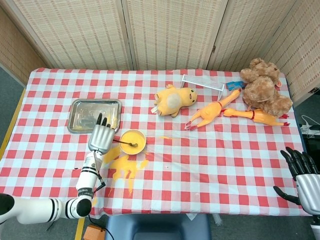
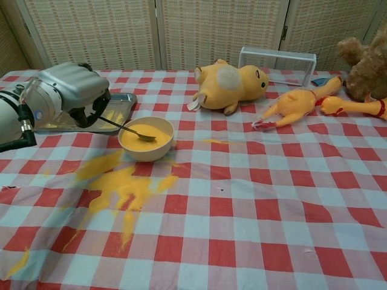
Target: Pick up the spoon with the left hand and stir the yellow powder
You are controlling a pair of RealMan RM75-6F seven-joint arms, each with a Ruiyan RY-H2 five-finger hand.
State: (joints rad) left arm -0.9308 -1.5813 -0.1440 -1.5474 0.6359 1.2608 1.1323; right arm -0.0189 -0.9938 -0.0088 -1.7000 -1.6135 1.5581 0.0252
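Note:
A cream bowl (image 1: 132, 141) (image 2: 146, 138) of yellow powder stands on the checked cloth, left of centre. My left hand (image 1: 101, 136) (image 2: 71, 94) is just left of it and grips a thin metal spoon (image 2: 127, 128) by the handle. The spoon (image 1: 126, 143) slants down to the right, its scoop resting in the powder. Spilled yellow powder (image 1: 125, 165) (image 2: 121, 184) spreads on the cloth in front of the bowl. My right hand (image 1: 302, 173) hangs off the table's near right corner, fingers spread, holding nothing.
A steel tray (image 1: 95, 115) (image 2: 118, 109) lies behind my left hand. A yellow plush (image 1: 175, 99), two rubber chickens (image 1: 212, 114), a brown teddy bear (image 1: 265, 92) and a clear box (image 2: 277, 58) occupy the far right half. A small powder streak (image 1: 165, 137) lies right of the bowl.

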